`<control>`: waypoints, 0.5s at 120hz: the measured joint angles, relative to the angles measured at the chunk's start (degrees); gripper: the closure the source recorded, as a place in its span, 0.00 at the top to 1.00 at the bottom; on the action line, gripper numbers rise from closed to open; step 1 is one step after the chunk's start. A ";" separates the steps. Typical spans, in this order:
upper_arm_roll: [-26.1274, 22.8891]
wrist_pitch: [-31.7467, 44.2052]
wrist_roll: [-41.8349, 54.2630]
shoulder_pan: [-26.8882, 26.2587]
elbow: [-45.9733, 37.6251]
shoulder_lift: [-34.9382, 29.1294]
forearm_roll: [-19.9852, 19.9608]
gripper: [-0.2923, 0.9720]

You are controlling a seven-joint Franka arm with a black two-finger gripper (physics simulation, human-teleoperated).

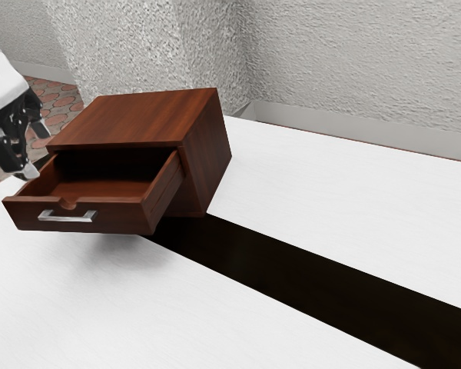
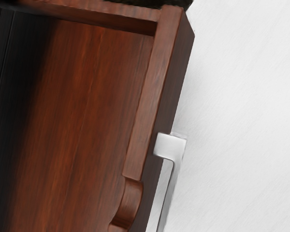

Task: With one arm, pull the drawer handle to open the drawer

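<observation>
Wooden drawer (image 1: pixel 115 215) at lower left of frame, pulled well out of small cabinet (image 1: pixel 150 115). Looks rigid, probably slides easily. Best gripped across slim, likely slick metal bar handle (image 1: pixel 67 216). Gripper (image 1: pixel 19 165) at left edge, apart from handle; cannot tell whether spread or closed.

White table (image 1: pixel 353 200) with dark strip (image 1: pixel 315 284) carries 1 wooden cabinet (image 1: pixel 154 115).

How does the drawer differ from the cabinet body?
The drawer is a shallow, open-topped tray; the cabinet body is a taller closed box. The drawer stands pulled out of the cabinet body's front, its inside exposed. The drawer carries a silver handle; the cabinet body shows none. Both are the same reddish-brown wood.
</observation>
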 joint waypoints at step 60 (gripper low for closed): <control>-7.83 -18.79 -14.19 -1.38 14.20 7.79 -4.24 0.77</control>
